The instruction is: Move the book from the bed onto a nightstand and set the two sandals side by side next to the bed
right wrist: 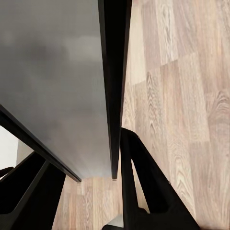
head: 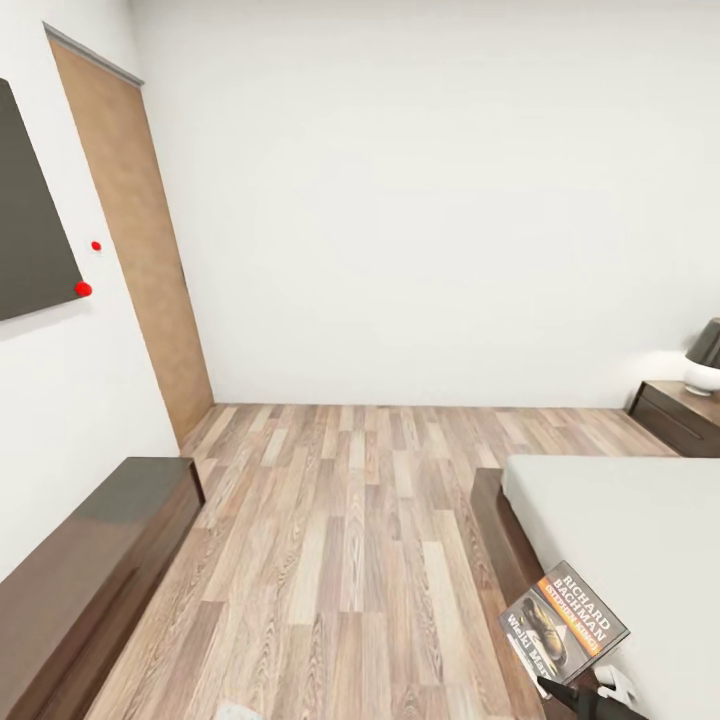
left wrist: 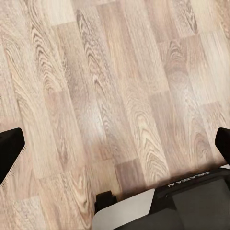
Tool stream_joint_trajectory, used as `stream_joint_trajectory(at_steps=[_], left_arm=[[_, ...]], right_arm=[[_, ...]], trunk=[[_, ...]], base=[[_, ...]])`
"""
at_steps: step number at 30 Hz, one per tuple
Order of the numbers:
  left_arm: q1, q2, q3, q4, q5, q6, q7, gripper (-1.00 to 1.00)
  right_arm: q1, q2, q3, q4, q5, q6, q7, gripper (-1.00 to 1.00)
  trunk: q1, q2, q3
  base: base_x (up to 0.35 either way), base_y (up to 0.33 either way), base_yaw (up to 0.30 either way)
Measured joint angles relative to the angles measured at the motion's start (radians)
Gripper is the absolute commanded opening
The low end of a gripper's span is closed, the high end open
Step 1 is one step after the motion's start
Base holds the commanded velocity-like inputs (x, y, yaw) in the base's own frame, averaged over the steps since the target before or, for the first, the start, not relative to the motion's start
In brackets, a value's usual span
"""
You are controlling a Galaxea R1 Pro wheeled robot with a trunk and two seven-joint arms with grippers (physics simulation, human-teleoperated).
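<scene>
- Head view: thin paperback book with dark cover, orange band and white "Richard Bachman" lettering point(head: 563, 622) is held up over the near edge of the large low bed with dark brown wood frame and pale grey-white mattress point(head: 640, 520). The right claw point(head: 585, 690) shows at the frame's lower edge, touching the book's lower corner. A squarish dark brown wooden nightstand point(head: 678, 415) stands beyond the bed's far end and carries a lamp with white base and dark shade point(head: 705, 365). No blue sandals in sight here.
- Judged step: carry the book to that nightstand. To do it well, keep the grip firm on the thin edge, keep the book level, and clear the lamp when setting down.
- Left wrist view: the left claw point(left wrist: 115, 143) is spread wide, black fingertips point(left wrist: 10, 148) at opposite picture edges, nothing between them but grey-brown wood plank floor point(left wrist: 120, 72).
- Right wrist view: the right claw's black fingers point(right wrist: 143, 187) are clenched on the book, seen edge-on as a dark slab point(right wrist: 62, 72) between them, floor behind.
- Risk, as a judgement: a corner grip on a limp paperback may let it sag or pivot.
</scene>
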Motion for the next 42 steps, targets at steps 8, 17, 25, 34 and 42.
stream_joint_trajectory(at_steps=[8, 17, 25, 34, 42], left_arm=[[0.0, 0.0, 0.0, 0.0, 0.0, 0.0, 0.0, 1.0], [0.0, 0.0, 0.0, 0.0, 0.0, 0.0, 0.0, 1.0], [0.0, 0.0, 0.001, 0.0, 0.001, 0.001, 0.0, 1.0], [0.0, 0.0, 0.002, 0.0, 0.002, 0.001, 0.0, 1.0], [0.0, 0.0, 0.002, 0.0, 0.002, 0.001, 0.0, 1.0]], right_arm=[[0.0, 0.001, 0.0, 0.0, 0.001, 0.0, -0.002, -1.0], [0.0, 0.002, 0.0, 0.0, 0.002, 0.0, -0.003, -1.0], [0.0, 0.002, 0.002, -0.001, 0.007, 0.0, -0.003, -1.0], [0.0, 0.002, 0.002, -0.002, 0.009, 0.0, -0.003, -1.0], [0.0, 0.002, 0.002, -0.002, 0.009, 0.0, -0.004, -1.0]], trunk=[[0.0, 0.0, 0.0], [0.0, 0.0, 0.0], [0.0, 0.0, 0.0], [0.0, 0.0, 0.0], [0.0, 0.0, 0.0]], base=[[0.307, 0.0, 0.0], [0.307, 0.0, 0.0], [0.311, 0.029, 0.0], [0.313, 0.106, 0.0], [0.313, 0.112, 0.0]])
